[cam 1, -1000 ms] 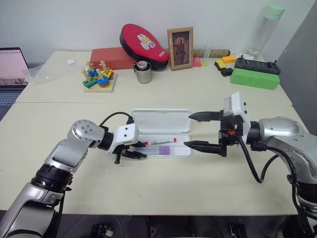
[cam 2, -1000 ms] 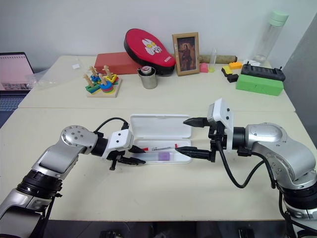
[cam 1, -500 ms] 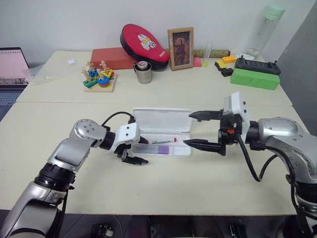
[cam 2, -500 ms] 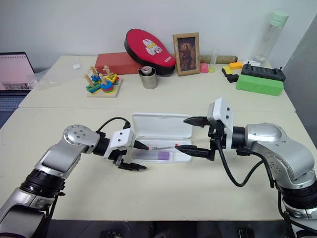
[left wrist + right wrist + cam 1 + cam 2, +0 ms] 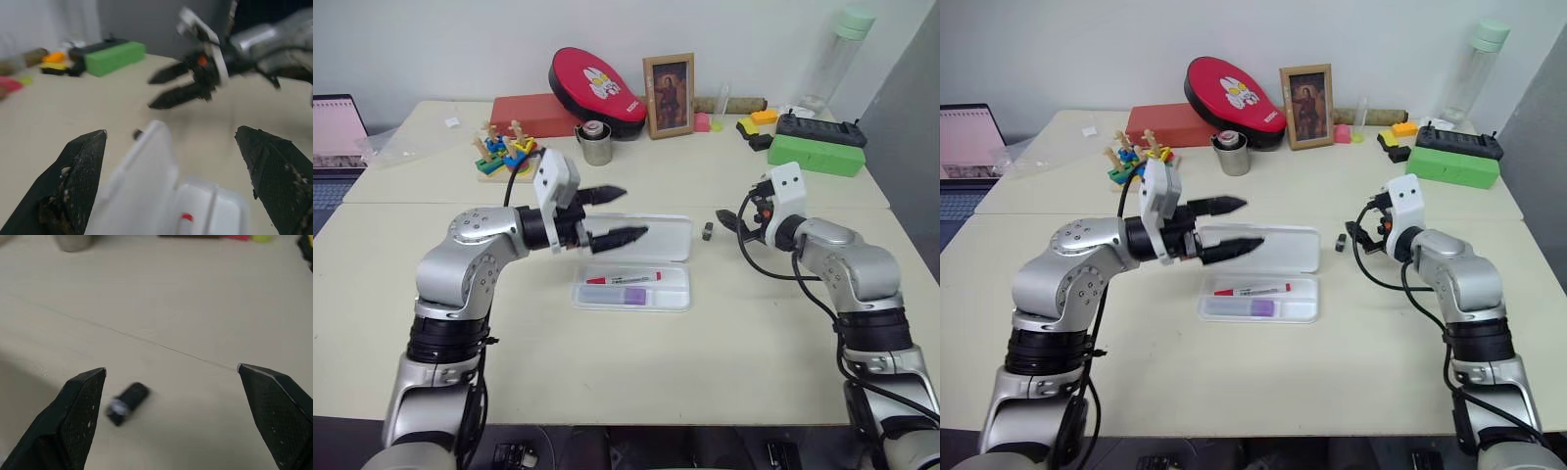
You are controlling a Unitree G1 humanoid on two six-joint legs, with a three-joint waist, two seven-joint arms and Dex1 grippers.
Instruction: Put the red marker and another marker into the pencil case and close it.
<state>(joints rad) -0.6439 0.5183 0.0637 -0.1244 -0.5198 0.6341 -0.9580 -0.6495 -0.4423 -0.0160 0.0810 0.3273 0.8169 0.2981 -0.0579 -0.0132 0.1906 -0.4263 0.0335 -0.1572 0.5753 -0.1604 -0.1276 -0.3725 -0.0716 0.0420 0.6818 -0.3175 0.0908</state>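
Two markers lie side by side in the tray of the flat white plastic pencil case, which I see mid-table with its hinged lid still swung back: the slim white red-capped marker and, nearer me, the stubby pale highlighter with a purple cap. My left gripper hovers above the lid, fingers spread wide, holding nothing. My right gripper is off to the case's right, fingers apart and empty, near a small dark grey block on the cream tabletop
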